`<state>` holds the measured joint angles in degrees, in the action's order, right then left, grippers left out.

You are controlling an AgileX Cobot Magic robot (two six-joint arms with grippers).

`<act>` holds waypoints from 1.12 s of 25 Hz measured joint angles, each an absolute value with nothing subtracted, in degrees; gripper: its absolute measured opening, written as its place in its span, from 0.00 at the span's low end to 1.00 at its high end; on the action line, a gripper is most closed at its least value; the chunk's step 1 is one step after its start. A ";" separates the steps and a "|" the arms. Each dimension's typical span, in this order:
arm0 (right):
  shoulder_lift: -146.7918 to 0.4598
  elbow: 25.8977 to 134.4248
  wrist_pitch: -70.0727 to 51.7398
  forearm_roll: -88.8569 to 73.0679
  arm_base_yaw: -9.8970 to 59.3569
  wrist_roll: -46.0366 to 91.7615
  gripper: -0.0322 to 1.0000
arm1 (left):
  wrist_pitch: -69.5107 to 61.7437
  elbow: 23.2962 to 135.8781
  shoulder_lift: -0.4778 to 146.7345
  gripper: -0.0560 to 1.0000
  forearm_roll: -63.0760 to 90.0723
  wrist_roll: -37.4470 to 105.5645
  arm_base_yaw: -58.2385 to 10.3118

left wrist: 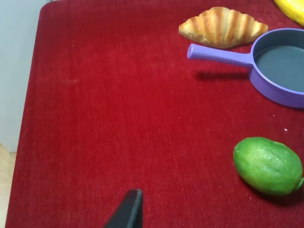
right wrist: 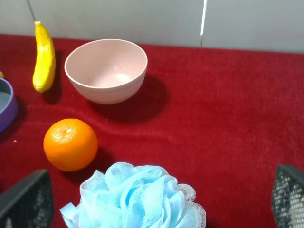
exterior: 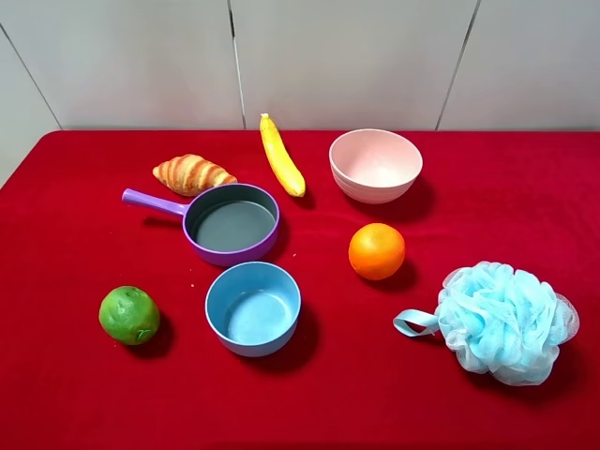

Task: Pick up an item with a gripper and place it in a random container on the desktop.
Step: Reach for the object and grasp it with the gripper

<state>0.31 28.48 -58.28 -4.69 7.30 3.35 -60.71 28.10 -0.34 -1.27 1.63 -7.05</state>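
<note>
The orange (exterior: 377, 250) sits on the red desktop (exterior: 487, 216), right of centre. The pink bowl (exterior: 375, 192) stands empty behind it, a short gap away. Neither arm shows in the exterior high view. In the right wrist view my right gripper (right wrist: 161, 190) is open. Its two fingers stand far apart at the frame's corners with nothing held. The orange (right wrist: 70, 144) and the pink bowl (right wrist: 107, 92) lie ahead of it. Of my left gripper, only one black fingertip (left wrist: 128, 209) shows, above bare cloth and away from the orange.
A fluffy blue bath sponge (exterior: 506, 321) lies at the right, just under the right gripper. A purple pan (exterior: 232, 223), a light blue bowl (exterior: 253, 307), a green lime (exterior: 129, 315), a yellow banana (exterior: 281, 155) and a croissant (exterior: 193, 173) fill the left half.
</note>
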 joint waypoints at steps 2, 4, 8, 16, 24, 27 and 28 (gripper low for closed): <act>0.31 28.48 -58.28 -4.69 7.30 3.35 0.70 | -60.71 28.10 -0.34 0.99 -1.27 1.63 -7.05; 0.31 28.48 -58.28 -4.69 7.30 3.35 0.70 | -60.71 28.10 -0.34 0.99 -1.27 1.63 -7.05; 0.31 28.48 -58.28 -4.69 7.30 3.35 0.70 | -60.71 28.10 -0.34 0.99 -1.27 1.63 -7.05; 0.31 28.48 -58.28 -4.69 7.30 3.35 0.70 | -60.71 28.10 -0.34 0.99 -1.27 1.63 -7.05; 0.31 28.48 -58.28 -4.69 7.30 3.35 0.70 | -60.71 28.10 -0.34 0.99 -1.27 1.63 -7.05; 0.31 28.48 -58.28 -4.69 7.30 3.35 0.70 | -60.71 28.10 -0.34 0.99 -1.27 1.63 -7.05; 0.31 28.48 -58.28 -4.69 7.30 3.35 0.70 | -60.71 28.10 -0.34 0.99 -1.27 1.63 -7.05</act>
<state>0.31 28.48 -58.28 -4.69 7.30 3.35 -60.71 28.10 -0.34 -1.27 1.63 -7.05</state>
